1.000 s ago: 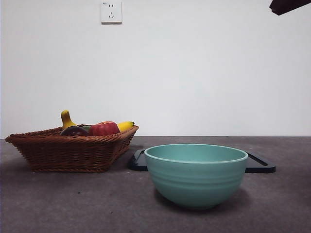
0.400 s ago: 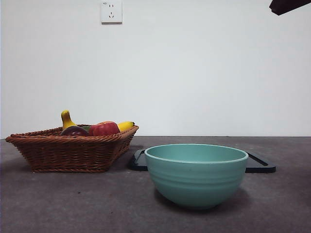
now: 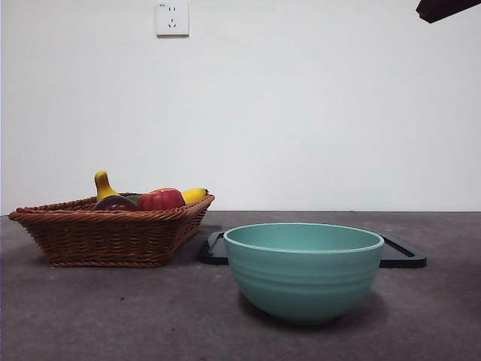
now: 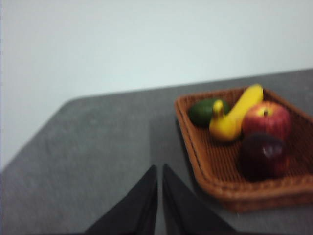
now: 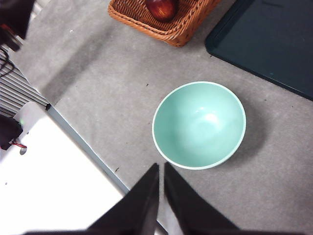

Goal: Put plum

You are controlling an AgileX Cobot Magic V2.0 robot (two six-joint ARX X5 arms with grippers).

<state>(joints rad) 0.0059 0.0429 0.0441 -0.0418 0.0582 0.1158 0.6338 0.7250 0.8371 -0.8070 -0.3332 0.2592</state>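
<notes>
**Teal bowl near, plum in the basket, both hands empty**

Teal and empty, the bowl stands nearest on the grey table, right of centre in the front view. From above, the right wrist view shows its pale inside bare. Just behind it lies a dark flat tray, its edges showing past the bowl on both sides.

To the left and a little farther back sits the wicker basket, its right corner close to the tray's left end. The plum lies inside it, at the near side, dark maroon and almost black. It is just left of the red apple. A yellow banana reaches from beside the apple toward the far side, and a small yellow gourd stands behind the plum. The left wrist view also shows a green fruit at the far end of the basket, touching the gourd.

The left hand hangs above bare table, beside the basket, with its jaws pressed together and nothing between them. The right hand is high over the table's edge, near the bowl, jaws likewise closed and empty. Only a black tip of an arm shows at the top right corner of the front view.

On the far white wall is a socket.
</notes>
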